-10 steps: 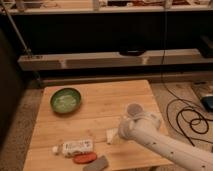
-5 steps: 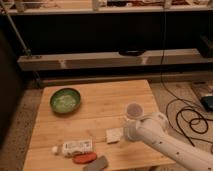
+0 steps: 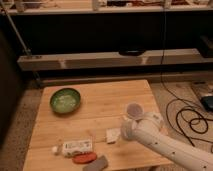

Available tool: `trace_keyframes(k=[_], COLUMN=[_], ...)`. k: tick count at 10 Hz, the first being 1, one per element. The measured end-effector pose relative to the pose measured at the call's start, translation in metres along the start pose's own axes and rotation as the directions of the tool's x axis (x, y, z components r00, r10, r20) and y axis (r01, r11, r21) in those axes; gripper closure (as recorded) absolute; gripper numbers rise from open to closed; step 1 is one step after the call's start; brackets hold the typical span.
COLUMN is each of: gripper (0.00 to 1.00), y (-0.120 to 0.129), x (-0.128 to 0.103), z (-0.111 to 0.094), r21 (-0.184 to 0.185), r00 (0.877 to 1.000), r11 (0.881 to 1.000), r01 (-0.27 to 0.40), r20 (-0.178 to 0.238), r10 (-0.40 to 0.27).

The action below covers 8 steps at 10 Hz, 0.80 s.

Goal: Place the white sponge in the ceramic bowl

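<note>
The white sponge (image 3: 113, 135) lies flat on the wooden table (image 3: 105, 107), right of centre near the front. The ceramic bowl (image 3: 65, 100), dark green with a paler inside, stands at the table's back left, with nothing in it that I can see. My gripper (image 3: 122, 133) is at the end of the white arm (image 3: 160, 145), low over the table at the sponge's right edge. The arm's wrist covers most of the gripper. The arm comes in from the lower right.
A small white-grey cup (image 3: 134, 110) stands just behind the arm. A labelled bottle with a white cap, a red object (image 3: 84, 158) and a grey block (image 3: 97, 164) lie along the front edge. Black cables (image 3: 187, 117) lie on the floor to the right.
The arm has shifted a little to the right. The sponge and bowl have not moved.
</note>
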<state>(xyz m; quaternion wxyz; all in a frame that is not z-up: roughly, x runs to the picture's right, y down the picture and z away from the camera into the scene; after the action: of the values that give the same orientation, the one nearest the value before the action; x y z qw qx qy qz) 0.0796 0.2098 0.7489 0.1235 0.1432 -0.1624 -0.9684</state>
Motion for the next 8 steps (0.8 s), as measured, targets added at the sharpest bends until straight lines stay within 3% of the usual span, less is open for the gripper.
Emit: trace_keyframes(k=[1,3,5,8], gripper=[0.20,0.20,0.20,0.20], y=[0.000,0.001,0.004,0.008], x=[0.003,0.011,0.009,0.000], z=[0.001,0.008,0.018,0.044], r21=[0.012,0.051,0.091,0.163], r00=[0.993,0.966,0.957,0.962], r11=[0.993,0.964,0.953,0.948], r01=[0.114,0.260,0.289,0.274], r20=[-0.006,-0.024,-0.032,-0.040], r10=[-0.114,-0.259,-0.288,-0.271])
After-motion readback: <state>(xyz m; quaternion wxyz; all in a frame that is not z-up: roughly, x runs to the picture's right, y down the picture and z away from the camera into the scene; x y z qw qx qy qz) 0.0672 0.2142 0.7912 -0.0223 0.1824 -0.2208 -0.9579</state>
